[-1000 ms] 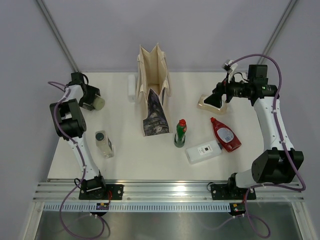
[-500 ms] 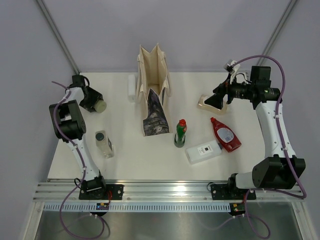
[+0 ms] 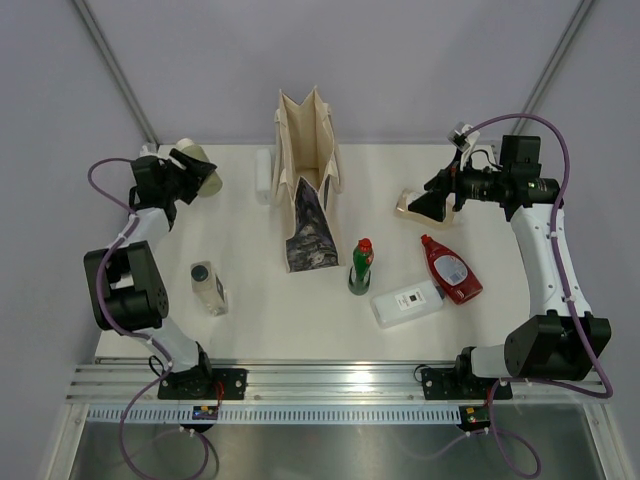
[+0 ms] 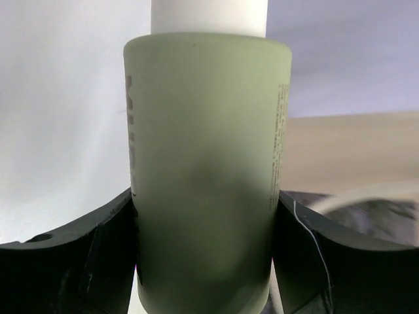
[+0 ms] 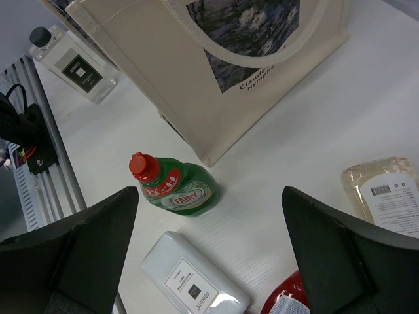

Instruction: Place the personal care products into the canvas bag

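**Now: one tube in hand, the bag yet to be reached**

Closest to the robot, the white rectangular bottle (image 3: 405, 303) lies to the near right of the canvas bag (image 3: 305, 225). The clear bottle (image 3: 208, 287), black-capped, stands to the bag's near left. A little farther out, the flat red bottle (image 3: 450, 270) rests to the bag's right. The green bottle (image 3: 361, 266) stands just off the bag's near right corner, red cap up.

The bag stands upright with its mouth open to the top and its printed face toward the robot. Whether anything already lies inside cannot be told.

Farther back on the bag's right, the amber bottle (image 3: 408, 207) lies flat. The right gripper (image 3: 428, 204) hovers high over it, fingers spread wide and gripping nothing.

Well apart on the bag's left, the left gripper (image 3: 192, 175) carries a pale green tube (image 4: 203, 131) with a white cap. Its fingers (image 4: 78, 261) pinch the tube from both sides, and the tube appears held aloft.

Farthest of all, a white tube (image 3: 263, 175) lies just beside the bag's far left wall.

The step in hand looks like the carry of the pale green tube toward the bag. The next move calls for swinging it across to the bag's mouth, high enough to clear rim and handles. The tube should be centred over the narrow opening before the fingers part. The right arm seems poised for the amber bottle. It would need to come down with its fingers astride the flat body before closing.
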Tool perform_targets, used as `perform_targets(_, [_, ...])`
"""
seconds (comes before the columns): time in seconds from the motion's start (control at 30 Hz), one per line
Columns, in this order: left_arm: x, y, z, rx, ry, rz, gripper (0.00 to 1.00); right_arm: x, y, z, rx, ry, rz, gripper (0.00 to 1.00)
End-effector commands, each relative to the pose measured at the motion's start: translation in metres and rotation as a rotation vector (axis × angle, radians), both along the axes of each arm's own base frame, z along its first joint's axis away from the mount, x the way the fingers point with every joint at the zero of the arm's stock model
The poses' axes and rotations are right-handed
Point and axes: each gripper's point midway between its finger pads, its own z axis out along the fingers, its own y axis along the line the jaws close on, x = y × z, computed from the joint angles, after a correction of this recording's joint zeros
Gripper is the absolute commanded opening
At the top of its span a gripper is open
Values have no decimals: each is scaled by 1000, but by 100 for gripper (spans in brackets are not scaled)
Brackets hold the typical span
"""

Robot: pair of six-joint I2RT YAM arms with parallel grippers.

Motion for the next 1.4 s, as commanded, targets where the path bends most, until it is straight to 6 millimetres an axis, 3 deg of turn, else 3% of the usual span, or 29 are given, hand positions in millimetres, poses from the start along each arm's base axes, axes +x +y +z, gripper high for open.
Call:
perform_targets(0.0, [1, -49, 139, 12, -510, -201, 0, -11, 3, 13, 32, -21, 19, 99])
perform_targets(0.17, [-23, -117, 183, 2, -646, -384, 0, -10, 3, 12, 37, -6, 11, 100])
perform_targets(0.27, [-37, -141, 217, 26, -727, -428, 0, -11, 2, 13, 30, -7, 7, 100])
perform_targets(0.37, [-52, -160, 246, 35, -794, -452, 0, -11, 2, 10, 26, 0, 4, 99])
perform_targets(0.6, [-73, -186, 307, 76, -917, -487, 0, -11, 2, 9, 27, 7, 2, 99])
perform_targets(0.7, [-69, -202, 309, 99, -897, -517, 0, -10, 2, 9, 31, 9, 3, 99])
perform_targets(0.73, [-70, -205, 324, 120, -926, -523, 0, -10, 2, 8, 32, 11, 4, 99])
perform_targets(0.77, [-62, -218, 310, 110, -872, -550, 0, -9, 2, 9, 35, 9, 4, 100])
perform_targets(0.83, [-57, -228, 315, 123, -866, -566, 3, -8, 2, 8, 37, 12, 2, 100])
perform_targets(0.87, [-47, -240, 297, 116, -806, -583, 4, -8, 2, 8, 38, 12, 1, 99])
perform_targets(1.03, [-31, -268, 274, 183, -718, -584, 13, -8, 2, 7, 32, 5, -2, 100])
perform_targets(1.13, [-22, -273, 257, 247, -648, -573, 23, -9, 1, 5, 29, 7, -5, 99])
perform_targets(1.37, [-12, -262, 230, 333, -529, -496, 45, -6, 1, 0, 34, 17, -11, 100])
